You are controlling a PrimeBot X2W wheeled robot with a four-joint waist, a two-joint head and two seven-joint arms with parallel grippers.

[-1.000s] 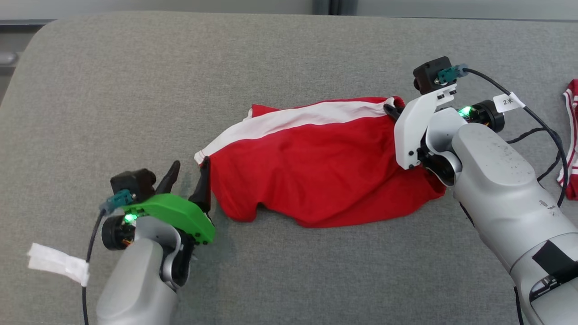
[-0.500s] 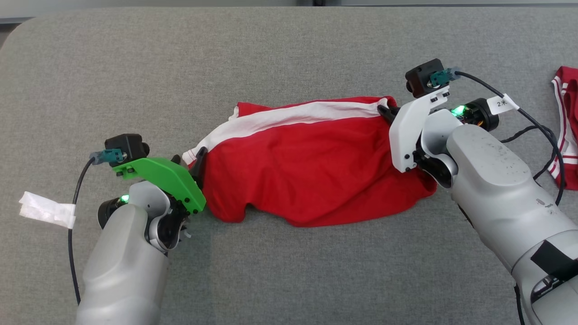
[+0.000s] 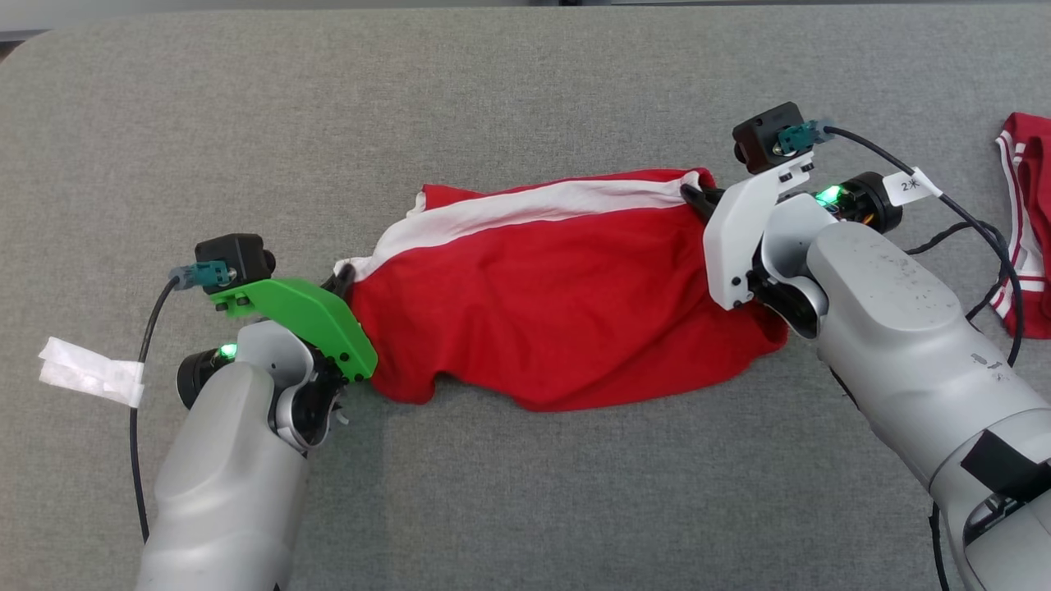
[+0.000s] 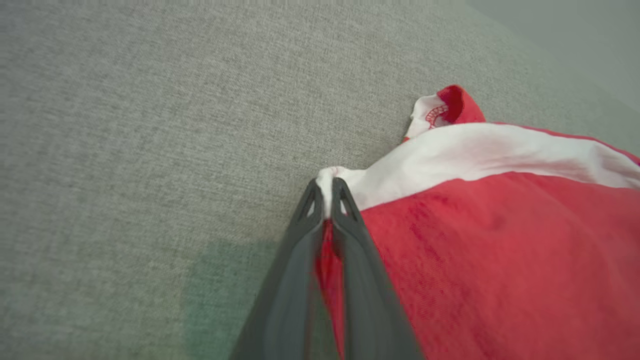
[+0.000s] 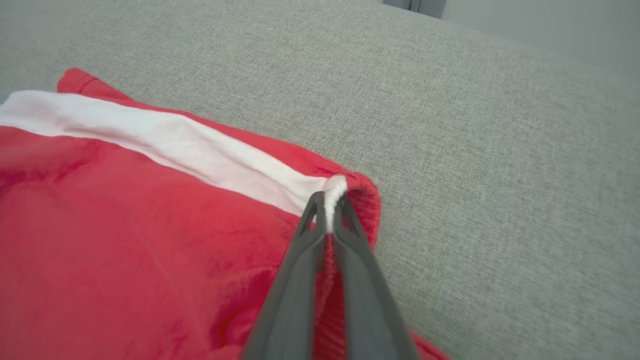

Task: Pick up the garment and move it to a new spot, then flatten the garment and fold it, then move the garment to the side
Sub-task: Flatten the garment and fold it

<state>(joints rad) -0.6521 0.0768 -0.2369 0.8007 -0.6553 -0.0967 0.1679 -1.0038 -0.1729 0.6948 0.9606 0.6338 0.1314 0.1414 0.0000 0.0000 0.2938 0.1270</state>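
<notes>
My left forearm comes up from the lower left of the head view. Its wrist is bent so that my left claw (image 3: 343,276) points up and to the right, low over the grey upholstered surface (image 3: 525,98). In the left wrist view this claw (image 4: 326,192) is clenched, its two dark fingers pressed together on the bunched end of the white band (image 4: 480,150) of the red garment (image 4: 500,260).

My right forearm slants in from the lower right, wrist turned inward, and my right claw (image 3: 695,195) points left and slightly up. In the right wrist view it (image 5: 327,200) is also clamped tight, pinching the other end of the white band (image 5: 165,135) where it meets the red hem.

The red garment (image 3: 558,320) lies on the surface between my two claws, held at both upper corners. Its long axis runs from one claw to the other, the end at my right claw sitting farther from me than the end at my left. The white band (image 3: 525,209) follows the far edge along that axis, and the loose red cloth (image 5: 125,235) spreads toward me in soft wrinkles.

Well beyond my right claw, at the right edge of the head view, lies a red-and-white striped cloth (image 3: 1026,222).
</notes>
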